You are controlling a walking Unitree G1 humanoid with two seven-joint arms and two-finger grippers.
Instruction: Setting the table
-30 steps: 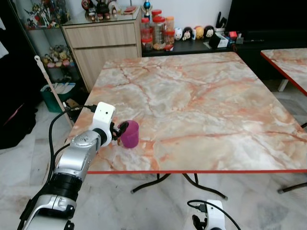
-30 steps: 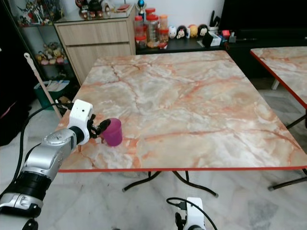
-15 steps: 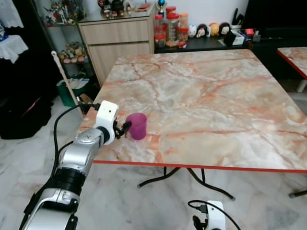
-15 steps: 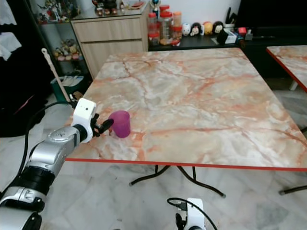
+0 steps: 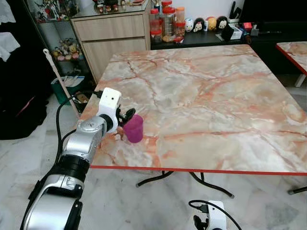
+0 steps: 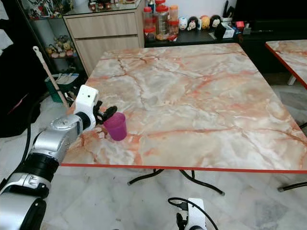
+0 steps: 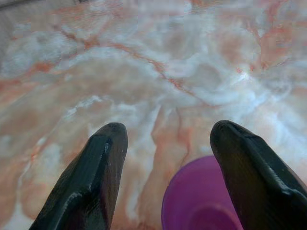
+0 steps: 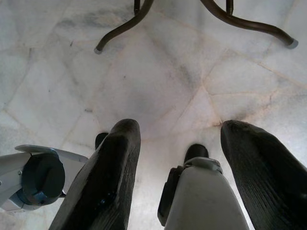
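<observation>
Our left claw, fingers apart, sits at nine o'clock of the upright purple plastic cup near the marble counter edge; our right claw, also apart, hangs idle.

magenta cup on pink-veined marble table (red-edged).

A wooden cabinet stood behind the far left corner, with figurines on glass shelves beside it. Red-lidded jars and small plush toys lined a low black counter. A pale stick leaned near a green bin. A second red-edged marble tabletop showed at the right. The floor was pale marble tile.
</observation>
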